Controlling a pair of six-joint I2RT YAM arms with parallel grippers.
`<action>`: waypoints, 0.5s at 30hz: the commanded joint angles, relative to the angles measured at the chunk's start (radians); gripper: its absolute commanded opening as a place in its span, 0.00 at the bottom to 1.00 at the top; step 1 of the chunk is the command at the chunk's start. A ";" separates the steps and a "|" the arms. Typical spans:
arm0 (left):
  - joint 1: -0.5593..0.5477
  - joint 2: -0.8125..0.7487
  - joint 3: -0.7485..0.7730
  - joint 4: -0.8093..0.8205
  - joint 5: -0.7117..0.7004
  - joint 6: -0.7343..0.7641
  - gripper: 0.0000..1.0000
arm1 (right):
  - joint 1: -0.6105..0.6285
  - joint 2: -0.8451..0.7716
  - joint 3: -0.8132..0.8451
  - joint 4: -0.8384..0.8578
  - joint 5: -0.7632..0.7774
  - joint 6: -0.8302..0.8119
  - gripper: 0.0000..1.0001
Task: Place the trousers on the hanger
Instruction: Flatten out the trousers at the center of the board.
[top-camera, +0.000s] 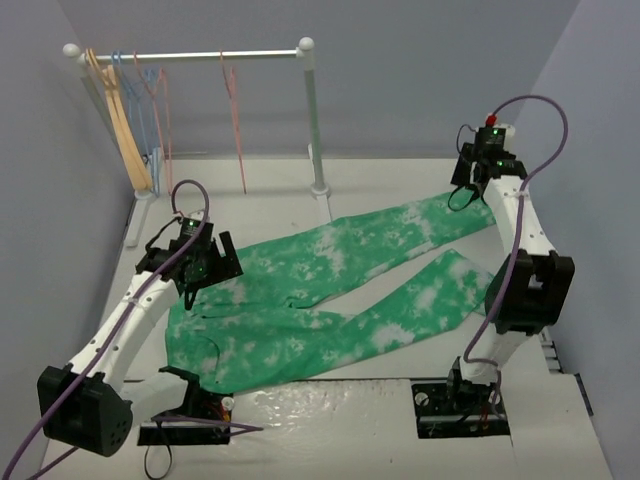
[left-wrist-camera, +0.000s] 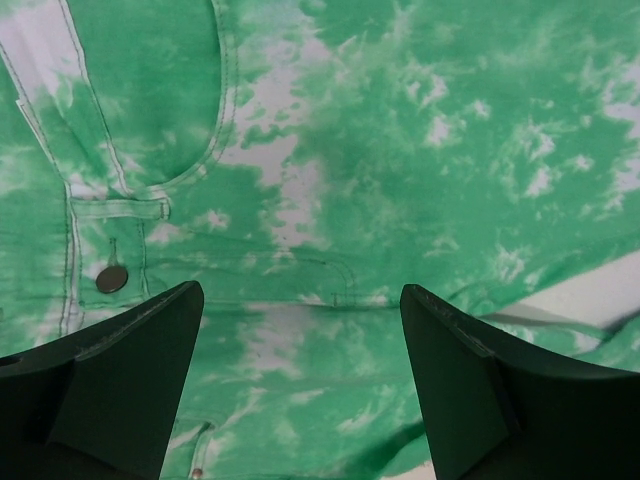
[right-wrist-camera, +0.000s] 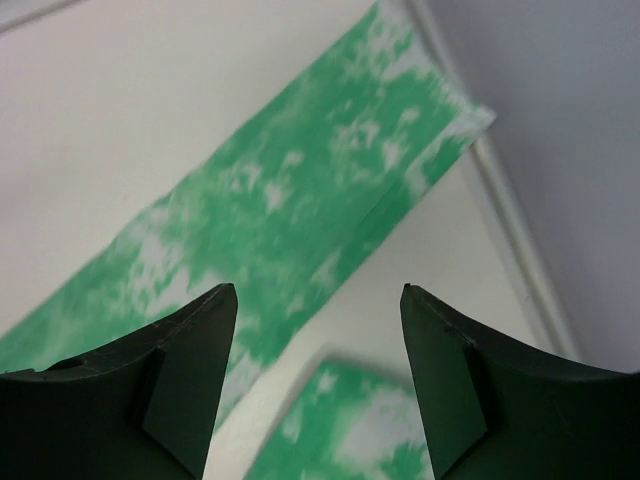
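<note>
Green tie-dye trousers (top-camera: 330, 290) flat on table (top-camera: 380, 190), legs splayed rightward; pink wire hanger (top-camera: 238, 135) hanging from rail (top-camera: 200, 55)

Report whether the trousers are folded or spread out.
Spread out: the trousers lie flat on the table, both legs stretched apart toward the right.

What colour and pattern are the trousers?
The trousers are green with white blotches; left wrist view.
</note>
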 joint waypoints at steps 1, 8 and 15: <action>0.003 0.085 -0.058 0.118 -0.087 -0.091 0.77 | 0.084 -0.254 -0.168 0.082 -0.117 0.069 0.64; -0.019 0.301 -0.095 0.231 -0.083 -0.143 0.78 | 0.138 -0.421 -0.370 0.109 -0.198 0.104 0.65; -0.052 0.459 -0.125 0.290 -0.107 -0.233 0.61 | 0.138 -0.538 -0.481 0.107 -0.245 0.106 0.65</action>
